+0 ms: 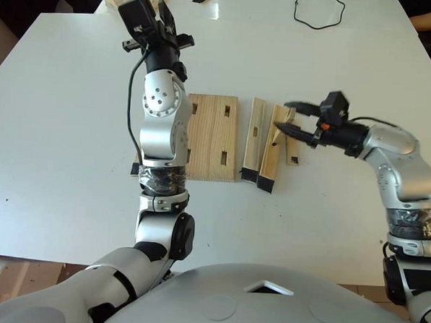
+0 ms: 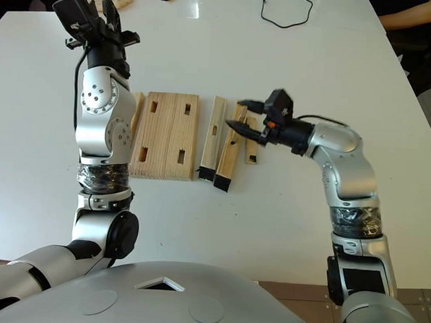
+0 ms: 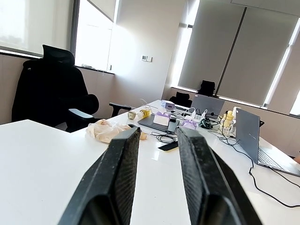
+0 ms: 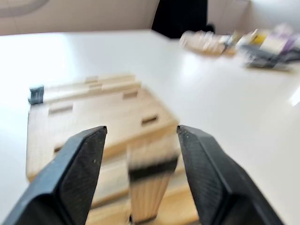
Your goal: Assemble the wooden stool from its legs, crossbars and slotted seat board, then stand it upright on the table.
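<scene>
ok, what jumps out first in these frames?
The slotted seat board lies flat in the middle of the table, with loose legs lying just to its right. The right gripper, fingers open, sits over those legs. The left gripper is up high above the table's far side, fingers open and empty.

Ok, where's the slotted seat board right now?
In the left eye view the seat board lies flat mid-table, its left edge hidden behind the left arm, with the loose legs lying just to its right.
</scene>
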